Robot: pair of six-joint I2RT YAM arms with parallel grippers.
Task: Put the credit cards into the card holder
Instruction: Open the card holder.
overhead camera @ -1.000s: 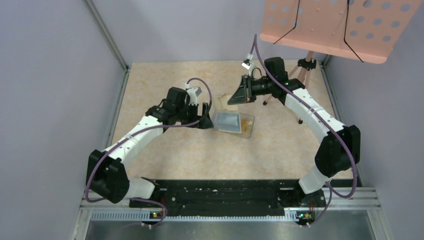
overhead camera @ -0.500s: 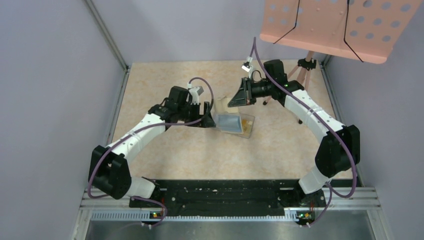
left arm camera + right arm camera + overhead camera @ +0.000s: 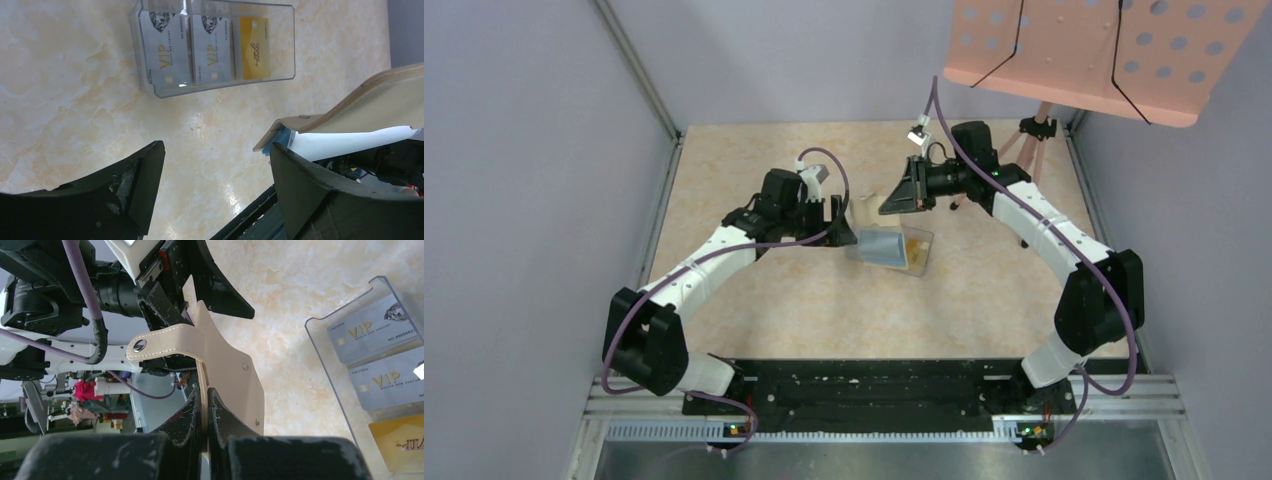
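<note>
Two silvery-grey VIP credit cards (image 3: 165, 50) (image 3: 212, 47) and a yellow-orange card (image 3: 255, 47) lie side by side in a clear plastic tray (image 3: 165, 92). The tray shows in the top view (image 3: 919, 250) at the table's middle. My right gripper (image 3: 206, 392) is shut on the edge of the tan card holder (image 3: 230, 365) and holds it upright above the table, its snap strap (image 3: 137, 345) hanging loose. My left gripper (image 3: 216, 150) is open and empty, just left of the card holder (image 3: 360, 100), whose blue-grey lining shows. The right wrist view shows the cards too (image 3: 372, 330).
A pink perforated board (image 3: 1104, 50) on a tripod (image 3: 1034, 140) stands at the back right. Grey enclosure walls close in the marbled table (image 3: 754, 170) on the left, back and right. The black arm-base rail (image 3: 864, 390) runs along the near edge.
My left gripper has moved a little toward the back, closer to the card holder. The right gripper still holds the card holder in about the same place.
</note>
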